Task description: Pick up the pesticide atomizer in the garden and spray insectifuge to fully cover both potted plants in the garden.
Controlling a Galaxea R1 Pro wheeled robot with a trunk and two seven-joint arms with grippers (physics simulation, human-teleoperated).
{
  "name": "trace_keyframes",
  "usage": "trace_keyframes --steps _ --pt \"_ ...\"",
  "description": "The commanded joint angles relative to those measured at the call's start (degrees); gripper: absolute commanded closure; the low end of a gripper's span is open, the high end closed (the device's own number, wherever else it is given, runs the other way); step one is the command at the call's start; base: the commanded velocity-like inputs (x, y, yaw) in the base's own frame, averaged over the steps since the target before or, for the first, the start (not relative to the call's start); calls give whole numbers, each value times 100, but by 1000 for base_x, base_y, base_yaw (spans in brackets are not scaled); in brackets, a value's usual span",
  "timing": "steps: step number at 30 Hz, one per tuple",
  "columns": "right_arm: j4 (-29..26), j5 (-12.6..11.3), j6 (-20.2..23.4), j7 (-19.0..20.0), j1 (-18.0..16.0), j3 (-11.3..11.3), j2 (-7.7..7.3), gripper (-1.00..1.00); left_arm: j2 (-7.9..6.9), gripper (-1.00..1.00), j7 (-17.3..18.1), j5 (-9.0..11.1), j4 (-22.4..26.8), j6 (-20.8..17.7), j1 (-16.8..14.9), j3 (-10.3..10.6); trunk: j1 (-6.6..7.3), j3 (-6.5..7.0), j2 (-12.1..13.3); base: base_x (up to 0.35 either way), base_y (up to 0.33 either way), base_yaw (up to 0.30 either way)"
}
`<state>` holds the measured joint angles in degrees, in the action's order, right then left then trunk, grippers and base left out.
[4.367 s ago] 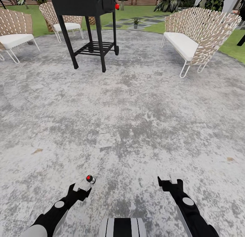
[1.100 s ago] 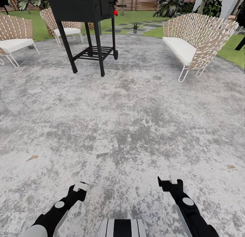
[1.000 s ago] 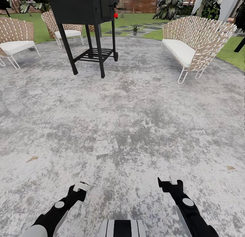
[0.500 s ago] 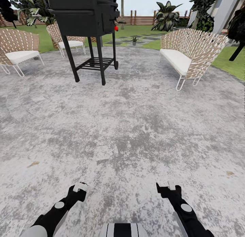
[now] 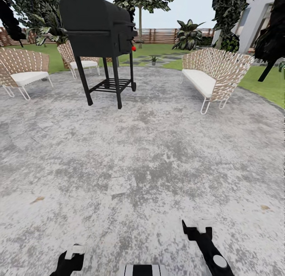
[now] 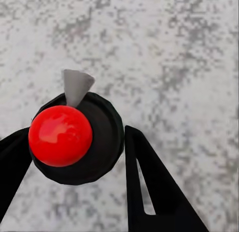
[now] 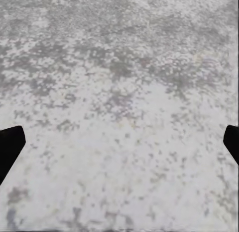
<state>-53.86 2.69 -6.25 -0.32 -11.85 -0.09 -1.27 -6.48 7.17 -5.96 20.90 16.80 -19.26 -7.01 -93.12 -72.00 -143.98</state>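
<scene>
**A:** What's in your left gripper [image 6: 74, 157]?

**B:** The pesticide atomizer [image 6: 74, 139]. My left wrist camera looks straight down onto its top: a round black cap with a glossy red ball in the middle and a small grey nozzle poking out one side. My two black fingers [image 6: 149, 187] sit on either side of it, one against each flank, clamped on it. Below it lies mottled grey stone.

**A:** And from your head camera?

**B:** My left gripper [image 5: 73, 254] sits at the bottom edge, low over the stone patio [image 5: 150, 149]; I can't make out the bottle there. My right gripper [image 5: 196, 228] hovers over the patio to the other side, holding nothing. In its wrist view the two dark fingertips [image 7: 10, 147] stand at opposite edges, wide apart, with bare stone between them.

**A:** Where are the plants?

**B:** One potted plant [image 5: 153, 60] stands far ahead, small and green, on the paving slabs set in the lawn [image 5: 158, 50] beyond the patio's far edge. I can't pick out a second one.

**A:** What stands in between?

**B:** A black grill [image 5: 99, 34] on legs with a slatted lower shelf, ahead to my left. A wicker bench [image 5: 213, 72] with a white cushion is ahead to my right, and two wicker chairs [image 5: 21, 68] are at the left. A brown slat fence [image 5: 166, 35] runs behind the lawn.
</scene>
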Motion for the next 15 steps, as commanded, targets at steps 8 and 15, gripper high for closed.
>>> trace_keyframes --steps 8,15 --pt "623 22 -891 16 400 -774 -106 -100 -19 100 30 -49 -16 246 201 -121 21 245 10 0 0 -89" --pt "1770 30 -1460 52 435 -872 -112 -100 -20 100 25 -44 -22 266 242 -133 39 462 19 0 0 -85"
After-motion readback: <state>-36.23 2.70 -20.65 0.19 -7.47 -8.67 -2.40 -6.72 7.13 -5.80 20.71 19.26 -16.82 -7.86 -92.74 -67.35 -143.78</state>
